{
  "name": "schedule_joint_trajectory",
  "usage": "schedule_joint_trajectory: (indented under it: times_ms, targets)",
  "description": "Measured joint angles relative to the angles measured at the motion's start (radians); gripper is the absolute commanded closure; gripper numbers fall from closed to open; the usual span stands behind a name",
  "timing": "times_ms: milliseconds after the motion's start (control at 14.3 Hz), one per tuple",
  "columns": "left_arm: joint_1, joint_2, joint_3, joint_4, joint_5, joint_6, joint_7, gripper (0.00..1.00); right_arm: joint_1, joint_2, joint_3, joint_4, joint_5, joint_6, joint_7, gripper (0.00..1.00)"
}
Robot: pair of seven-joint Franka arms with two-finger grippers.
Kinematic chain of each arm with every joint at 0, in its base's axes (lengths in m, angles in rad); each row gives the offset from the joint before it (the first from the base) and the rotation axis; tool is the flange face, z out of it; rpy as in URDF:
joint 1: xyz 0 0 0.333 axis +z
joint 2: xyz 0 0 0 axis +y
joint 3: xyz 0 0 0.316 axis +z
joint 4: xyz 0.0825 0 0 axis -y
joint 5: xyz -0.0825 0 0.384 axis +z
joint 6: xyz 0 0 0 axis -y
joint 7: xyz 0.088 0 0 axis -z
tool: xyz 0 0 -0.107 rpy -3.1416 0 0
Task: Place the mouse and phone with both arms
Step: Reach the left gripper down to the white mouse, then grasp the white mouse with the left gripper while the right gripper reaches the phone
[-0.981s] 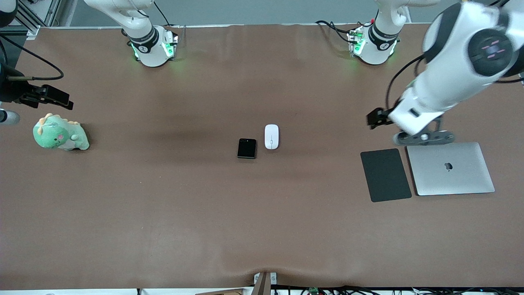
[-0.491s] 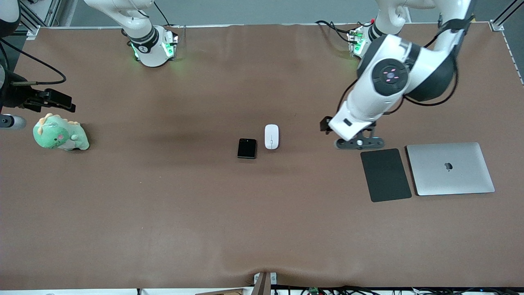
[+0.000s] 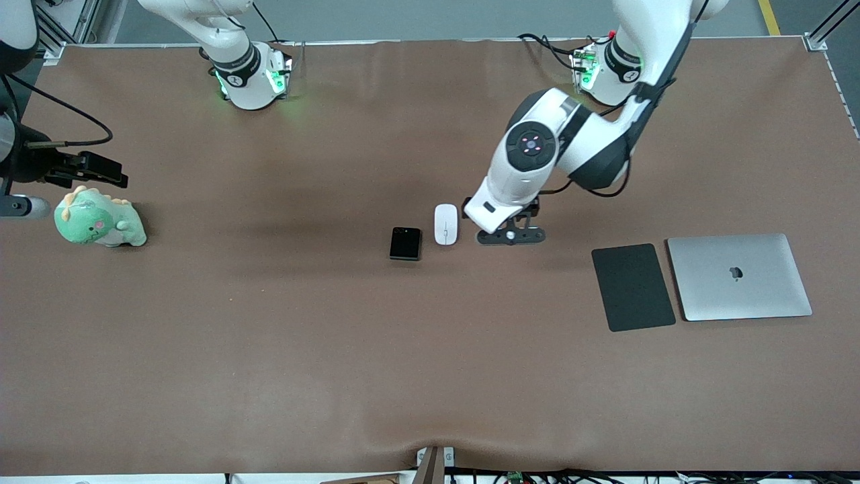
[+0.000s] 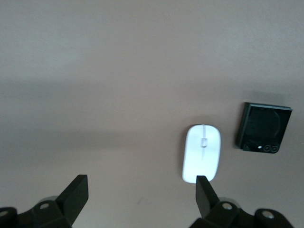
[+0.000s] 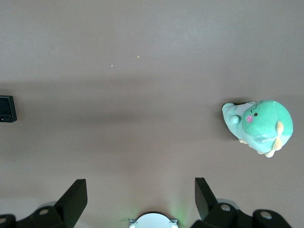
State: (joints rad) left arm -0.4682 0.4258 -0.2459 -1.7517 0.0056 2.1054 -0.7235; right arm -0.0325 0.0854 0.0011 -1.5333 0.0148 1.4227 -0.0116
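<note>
Brown table (image 3: 269, 336): left end effector (image 3: 510, 236) wide open, empty, beside mouse (image 3: 445, 224).

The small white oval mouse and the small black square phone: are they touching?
Apart. The front view shows bare brown table between the white oval mouse and the black square phone.

Mouse (image 3: 445, 224) sat mid-desk (image 3: 269, 336), phone (image 3: 405, 243) just beside it, slightly nearer the camera. Pad (image 3: 633, 287) and laptop (image 3: 738, 276) side by side toward left arm's end; plush (image 3: 99, 218) at right arm's end.
</note>
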Motion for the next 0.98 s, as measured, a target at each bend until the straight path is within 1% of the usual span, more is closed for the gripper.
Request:
schedule_joint_trajectory:
  times_ms: [280, 491, 771, 981]
  targets:
    - [-0.073, 0.096, 0.0, -0.001, 0.0, 0.115, -0.065, 0.0, 0.0, 0.048, 0.002, -0.002, 0.003, 0.009, 0.0, 0.0]
    - [-0.104, 0.158, 0.001, 0.0, 0.001, 0.175, -0.083, 0.0, 0.002, 0.104, 0.007, 0.0, 0.006, 0.028, -0.005, 0.0]
    - [-0.13, 0.219, 0.001, 0.0, 0.016, 0.241, -0.116, 0.0, 0.008, 0.192, 0.014, 0.064, 0.006, 0.044, -0.007, 0.0]
    - [-0.146, 0.247, 0.001, 0.002, 0.035, 0.27, -0.148, 0.0, 0.018, 0.226, 0.017, 0.081, 0.018, 0.054, -0.007, 0.0]
